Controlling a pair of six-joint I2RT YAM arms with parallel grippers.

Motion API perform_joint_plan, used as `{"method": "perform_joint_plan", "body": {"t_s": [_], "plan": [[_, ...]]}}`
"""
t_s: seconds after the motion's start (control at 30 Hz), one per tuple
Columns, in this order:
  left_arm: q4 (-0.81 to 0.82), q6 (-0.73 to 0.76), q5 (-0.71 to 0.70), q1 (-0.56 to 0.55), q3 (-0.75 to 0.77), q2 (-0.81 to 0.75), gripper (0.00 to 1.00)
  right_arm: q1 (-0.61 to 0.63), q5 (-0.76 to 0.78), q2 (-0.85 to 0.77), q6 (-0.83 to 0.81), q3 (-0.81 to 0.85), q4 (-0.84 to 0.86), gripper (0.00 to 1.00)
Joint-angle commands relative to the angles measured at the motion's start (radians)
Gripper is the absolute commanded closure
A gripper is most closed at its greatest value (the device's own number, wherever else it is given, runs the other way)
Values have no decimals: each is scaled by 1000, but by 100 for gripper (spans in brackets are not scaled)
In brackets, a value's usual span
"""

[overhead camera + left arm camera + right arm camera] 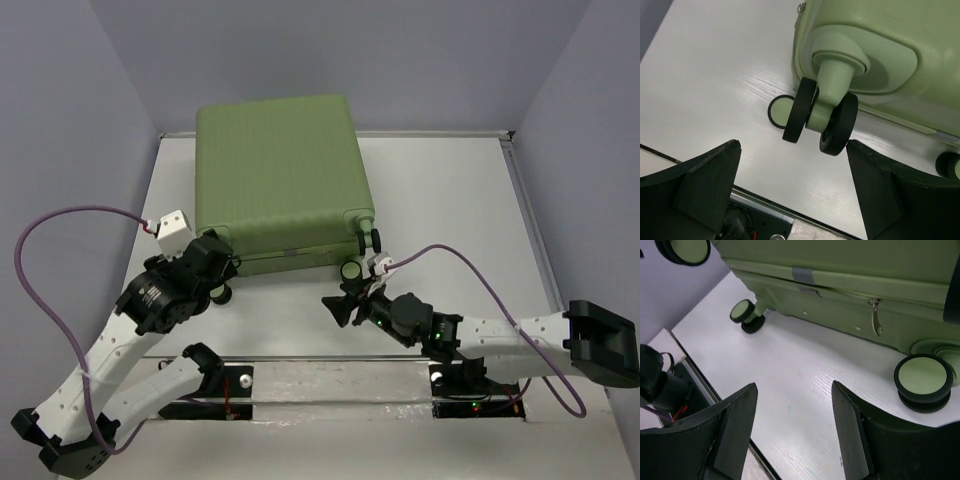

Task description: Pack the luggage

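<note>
Now | luggage (275,180) shut, wheeled edge nearest | left pincer (792,145) released | right pincer (794,387) released

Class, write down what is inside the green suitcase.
Nothing inside shows: the luggage lies flat on the table with its shell halves closed together, so any contents are covered.

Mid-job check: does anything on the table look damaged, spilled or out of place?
Nothing stands out. The luggage lies flat and closed, zipper pull hanging, visible wheels intact. The left end effector and right end effector are open and empty near the wheels.
</note>
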Motion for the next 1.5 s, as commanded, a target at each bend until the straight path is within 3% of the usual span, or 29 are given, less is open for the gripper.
{"method": "perform_joint_plan", "body": {"t_s": [0.0, 0.2, 0.4, 0.8, 1.07, 1.47], "plan": [[22, 110, -132, 29, 81, 28, 1, -11, -25, 25, -23, 27, -35, 33], [223, 227, -20, 35, 69, 136, 1, -11, -48, 94, -23, 60, -28, 31], [268, 254, 57, 35, 47, 183, 3, -30, -30, 119, -28, 82, -38, 27], [297, 213, 85, 36, 23, 136, 8, -127, -50, 96, -65, 168, -143, 26], [383, 190, 192, 38, -66, 81, 20, -224, -42, 191, -51, 252, -183, 26], [461, 123, 157, 38, -178, -59, 30, -276, -56, 250, -51, 298, -194, 26]]}}
